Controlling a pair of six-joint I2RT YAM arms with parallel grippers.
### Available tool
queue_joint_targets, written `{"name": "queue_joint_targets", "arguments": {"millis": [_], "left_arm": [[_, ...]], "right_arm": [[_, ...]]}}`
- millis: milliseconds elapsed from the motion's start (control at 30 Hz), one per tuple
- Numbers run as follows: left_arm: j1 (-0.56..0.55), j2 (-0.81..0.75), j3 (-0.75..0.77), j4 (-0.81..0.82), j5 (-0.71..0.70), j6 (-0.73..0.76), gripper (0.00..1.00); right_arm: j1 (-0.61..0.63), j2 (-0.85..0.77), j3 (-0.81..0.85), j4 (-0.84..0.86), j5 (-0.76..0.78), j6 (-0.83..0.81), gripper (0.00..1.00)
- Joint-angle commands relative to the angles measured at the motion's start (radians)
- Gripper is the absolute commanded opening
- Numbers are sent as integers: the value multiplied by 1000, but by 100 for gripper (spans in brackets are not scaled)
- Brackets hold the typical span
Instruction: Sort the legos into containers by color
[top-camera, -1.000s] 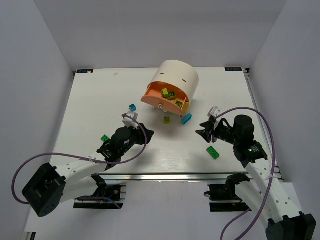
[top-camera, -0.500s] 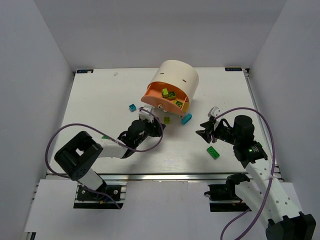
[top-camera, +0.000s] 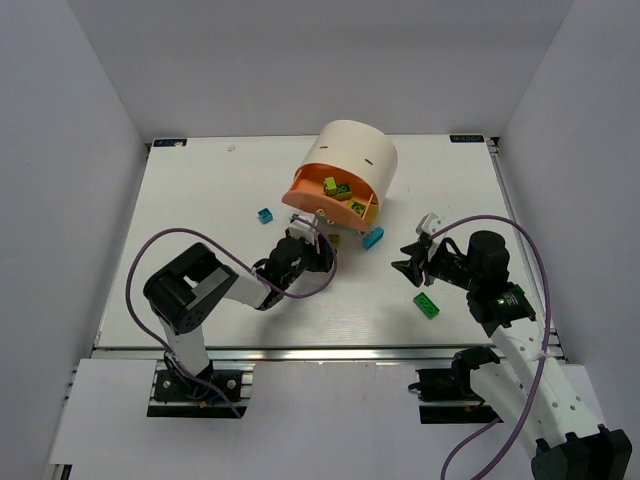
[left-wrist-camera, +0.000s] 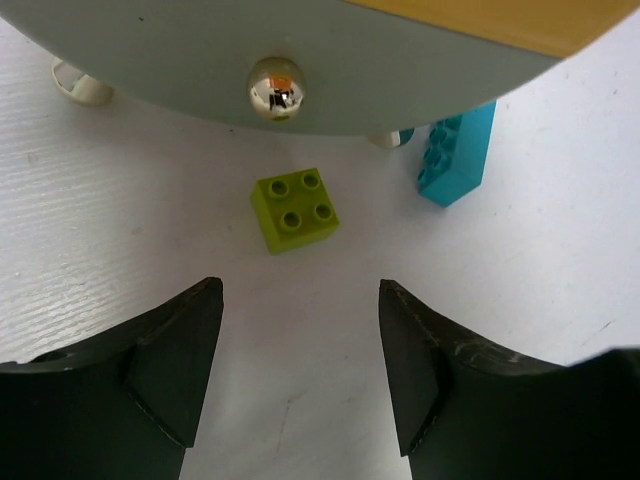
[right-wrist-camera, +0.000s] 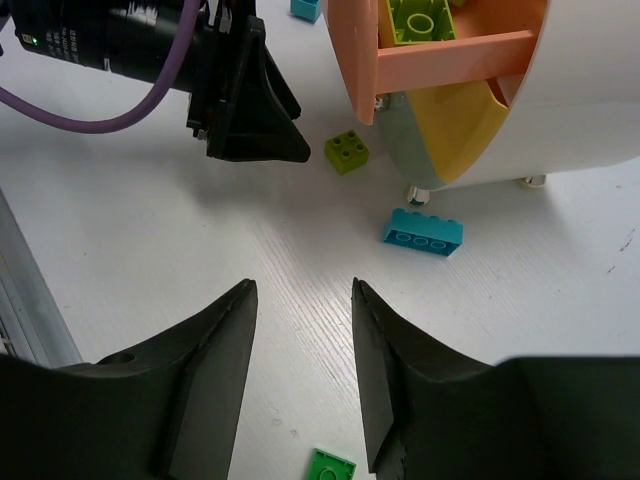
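The lime brick (left-wrist-camera: 294, 210) is lying studs-up on the counter (top-camera: 200, 200), just in front of the drum (top-camera: 357, 155) and pretty much under the shiny knob (left-wrist-camera: 275, 87) of one of the shut lower drawers. Next to it on the right is a long teal brick (left-wrist-camera: 458, 153), close but not touching.

Big change over the last second: the left arm (top-camera: 245, 290) swung in from the left side of the counter and is now parked right at the drum's foot. The left jaws are spread wide with nothing in them, and in the wrist view the lime brick sits dead centre just beyond the tips. Looks to me like it's lining up to grab that one. The bricks themselves haven't budged.

The right arm (top-camera: 490, 265) hasn't really moved at all. The right jaws are open and empty too, hanging over bare counter with a green brick (top-camera: 427, 305) near them.

The top drawer (top-camera: 312, 192) is pulled out and already has a few lime pieces in it, so I'd guess that's where this one is headed. A small teal brick (top-camera: 265, 214) sits left of the drum, on its own.

So at least four are loose, and no pick made yet. The tricky bit is probably closing on something that tiny without shoving it under the drum.
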Motion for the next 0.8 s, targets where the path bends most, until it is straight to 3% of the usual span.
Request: {"name": "queue_joint_targets", "arguments": {"millis": [0,267,767], "left_arm": [[-3,10,-13,146,-34,-93,73],[-3,95,-53,350,-71,-248,76],[-61,200,65,252,-232,-203,78]], "right_arm": [[-1,-12,3,39,1,-5,49],[-1,-16,5,38,-1,-5,49],[-3,-24,6,33,-2,-8,50]]}}
